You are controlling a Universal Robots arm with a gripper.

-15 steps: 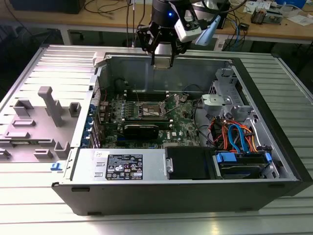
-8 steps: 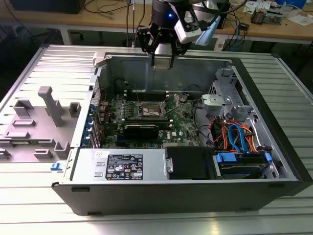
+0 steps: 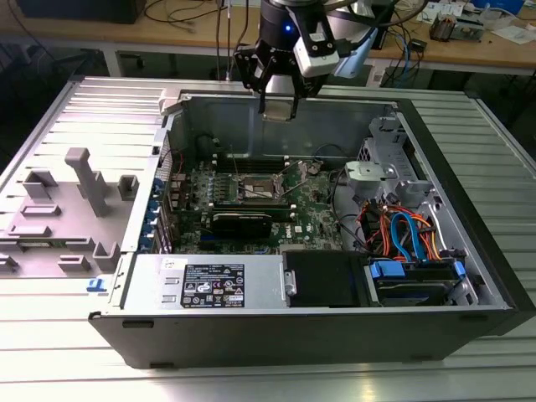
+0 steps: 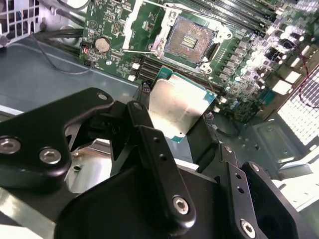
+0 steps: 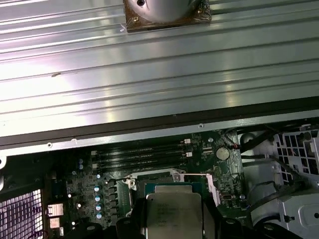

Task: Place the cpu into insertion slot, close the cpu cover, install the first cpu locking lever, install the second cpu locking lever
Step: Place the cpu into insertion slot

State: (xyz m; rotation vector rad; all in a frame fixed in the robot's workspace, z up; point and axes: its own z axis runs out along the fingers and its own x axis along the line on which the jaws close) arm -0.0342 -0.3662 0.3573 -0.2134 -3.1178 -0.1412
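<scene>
Holding cpu [image 4: 182, 107] aloft (print seemingly illegible).

The end effector [image 3: 278, 109] hangs pointing downward, clamped on the cpu [image 4: 180, 102].

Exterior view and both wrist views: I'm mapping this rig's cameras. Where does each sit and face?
Exterior view: off the arm, high, looking down into the open computer case; the tool shows above its far wall.
Second wrist view: on the wrist, looking along the tool's fingers to the insertion slot.
First wrist view: on the wrist, looking past the cpu at the motherboard and ribbed table.
Shared: both wrist views show the held cpu and the motherboard beyond.
</scene>
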